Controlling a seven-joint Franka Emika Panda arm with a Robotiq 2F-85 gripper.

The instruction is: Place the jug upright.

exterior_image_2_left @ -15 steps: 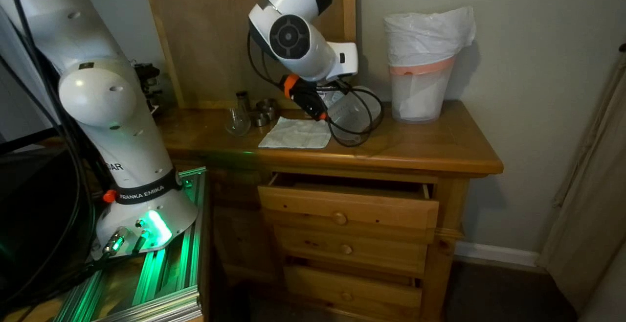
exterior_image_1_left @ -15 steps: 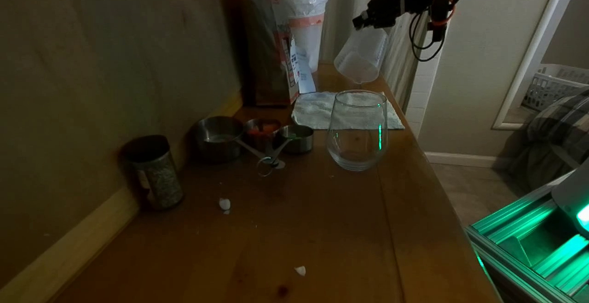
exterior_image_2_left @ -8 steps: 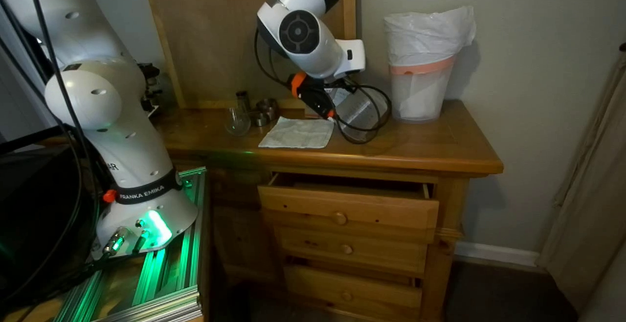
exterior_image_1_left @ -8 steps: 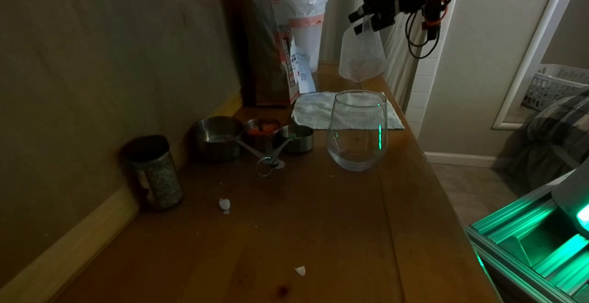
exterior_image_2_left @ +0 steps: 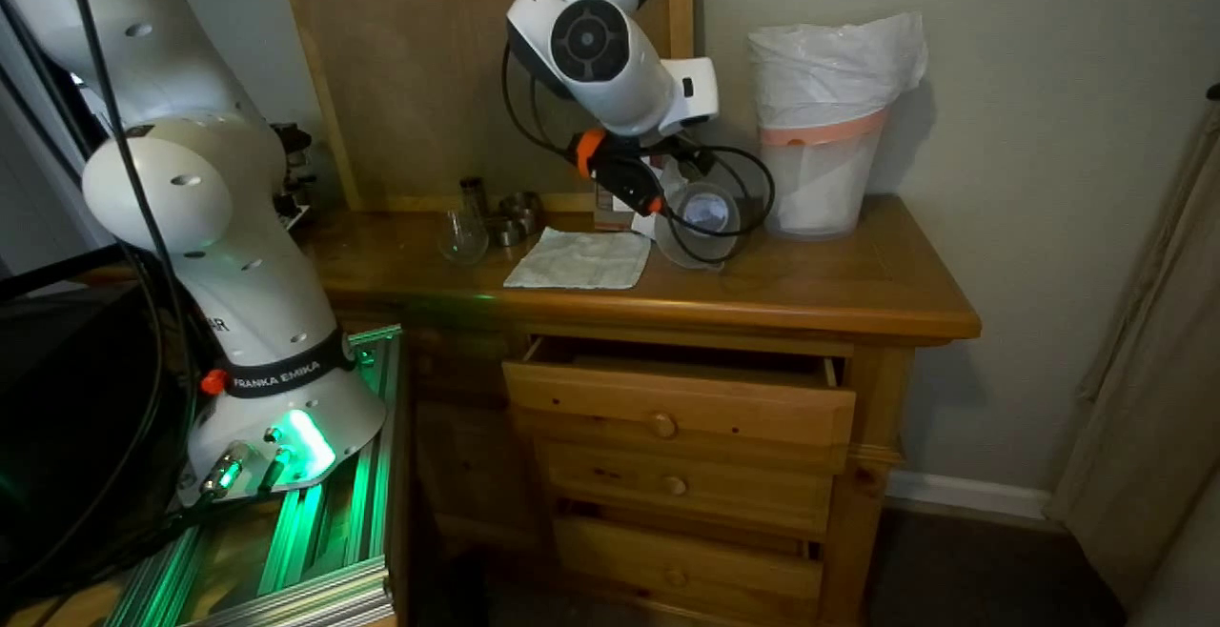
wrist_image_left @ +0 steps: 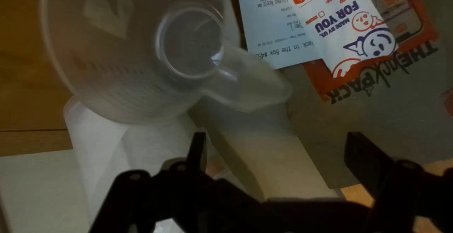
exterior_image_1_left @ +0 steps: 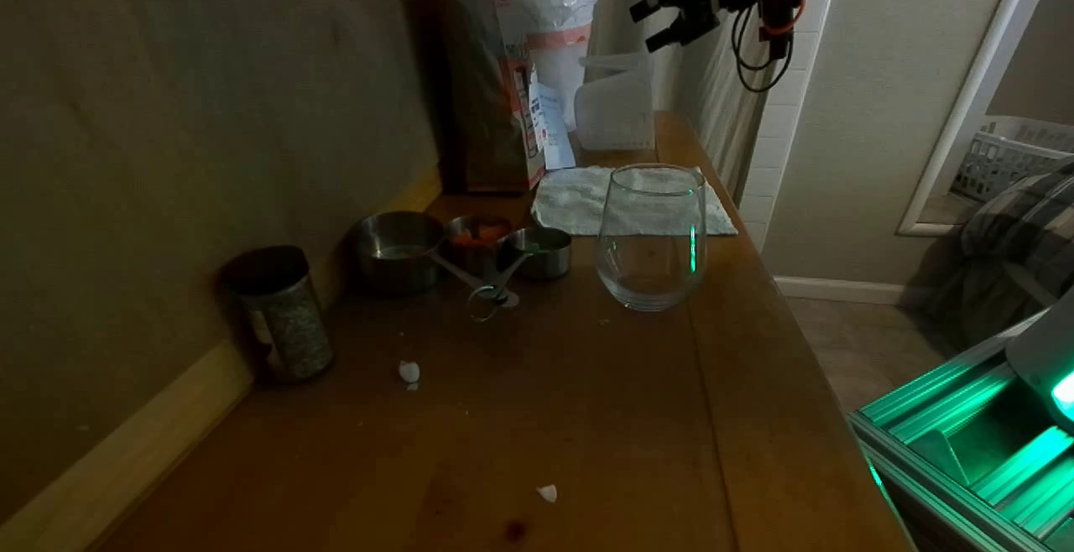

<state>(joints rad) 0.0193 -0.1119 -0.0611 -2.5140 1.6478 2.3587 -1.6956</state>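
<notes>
The jug [exterior_image_1_left: 617,116], translucent and whitish, appears to lie on its side on the table, handle uppermost. In an exterior view its mouth faces the front of the table, and the round base shows inside the jug [exterior_image_2_left: 701,236]. The wrist view looks into the mouth of the jug [wrist_image_left: 116,63], with its handle [wrist_image_left: 254,80] reaching towards my jaws. Above it, clear of the handle, my gripper [exterior_image_1_left: 644,29] stands wide open. Nothing is between the fingertips of the gripper [wrist_image_left: 276,135]. Cables partly cover the jug in an exterior view.
A paper bag [exterior_image_1_left: 478,74] with receipts and a lined bin [exterior_image_2_left: 824,131] stand close to the jug. In front lie a cloth [exterior_image_1_left: 579,204], a clear glass [exterior_image_1_left: 650,267], measuring cups [exterior_image_1_left: 541,252] and a spice jar with a dark lid. A drawer [exterior_image_2_left: 677,403] stands pulled out.
My gripper went from shut on the hanging jug to open and rose slightly. The jug dropped away from it onto the table, turning so its mouth faces the front.
</notes>
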